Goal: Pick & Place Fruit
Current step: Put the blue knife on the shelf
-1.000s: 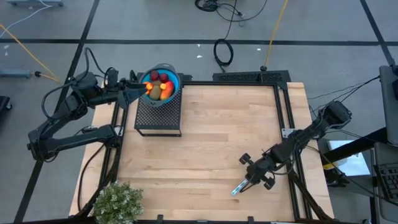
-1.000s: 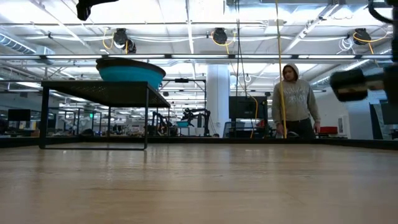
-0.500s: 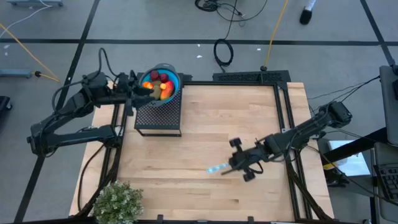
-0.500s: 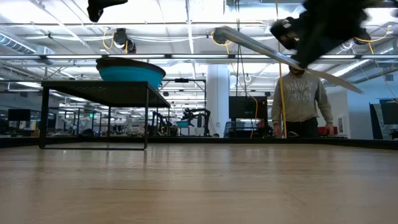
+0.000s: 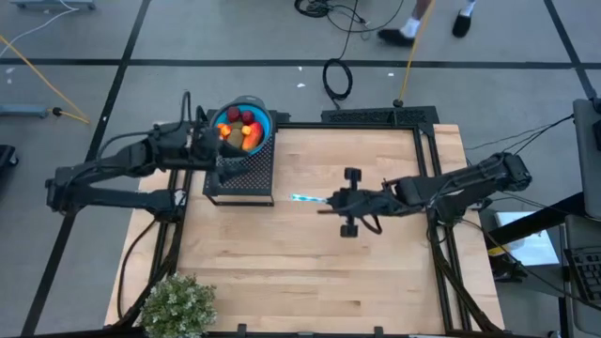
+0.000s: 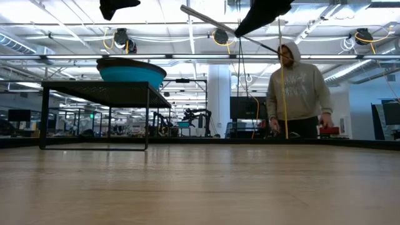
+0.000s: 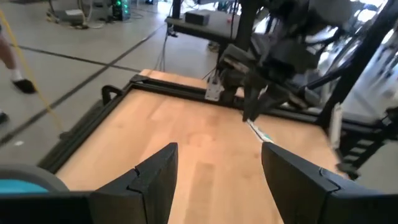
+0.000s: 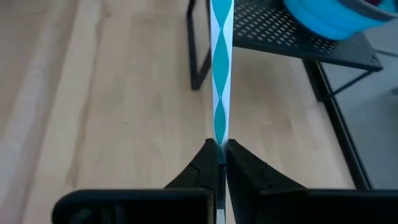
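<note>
At the table's left edge, your left gripper (image 5: 208, 150) is hovering with fingers spread beside the blue bowl (image 5: 264, 124), where the fruit (image 5: 238, 130) is sitting on the black mesh stand (image 5: 241, 177). Nearer mid-table, your right gripper (image 5: 331, 200) is pinching the white-and-teal strip (image 5: 306, 199), which is pointing at the stand; behind the table a person (image 6: 299, 92) is standing.
</note>
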Robot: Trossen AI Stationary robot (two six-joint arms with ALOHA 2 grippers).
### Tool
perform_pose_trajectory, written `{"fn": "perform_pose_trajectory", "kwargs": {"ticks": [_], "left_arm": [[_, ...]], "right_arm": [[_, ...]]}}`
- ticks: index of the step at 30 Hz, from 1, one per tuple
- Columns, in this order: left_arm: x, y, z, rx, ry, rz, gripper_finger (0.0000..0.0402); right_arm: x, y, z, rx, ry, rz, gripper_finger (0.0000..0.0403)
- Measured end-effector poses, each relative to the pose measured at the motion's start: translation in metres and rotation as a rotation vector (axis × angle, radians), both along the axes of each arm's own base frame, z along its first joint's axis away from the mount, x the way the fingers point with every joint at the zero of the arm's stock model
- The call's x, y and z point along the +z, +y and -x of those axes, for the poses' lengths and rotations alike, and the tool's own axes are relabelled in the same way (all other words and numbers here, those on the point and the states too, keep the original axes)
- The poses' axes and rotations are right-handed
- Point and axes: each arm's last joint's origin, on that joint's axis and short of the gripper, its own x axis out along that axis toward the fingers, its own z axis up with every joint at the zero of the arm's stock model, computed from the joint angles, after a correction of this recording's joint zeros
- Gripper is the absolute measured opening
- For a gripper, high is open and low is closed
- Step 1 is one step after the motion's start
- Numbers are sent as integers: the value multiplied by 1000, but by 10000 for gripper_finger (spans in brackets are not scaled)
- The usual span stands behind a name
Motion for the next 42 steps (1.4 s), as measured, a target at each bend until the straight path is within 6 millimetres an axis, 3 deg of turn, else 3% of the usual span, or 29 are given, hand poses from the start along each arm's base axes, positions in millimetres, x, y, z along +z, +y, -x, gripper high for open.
{"fn": "perform_pose_trajectory", "kwargs": {"ticks": [13, 21, 31, 42], "left_arm": [[-12, -36, -43, 14, 113, -156, 230], [11, -49, -90, 53, 359, -307, 230], [19, -62, -155, 9, 531, -374, 230], [-6, -68, -199, -26, 664, -375, 230]], "right_arm": [[-1, -24, -2, -70, 17, 3, 7], [-1, -25, -3, -42, 23, -31, 7], [-3, -25, -1, -52, 45, -38, 7], [-4, -23, -1, -41, 46, -111, 7]]}}
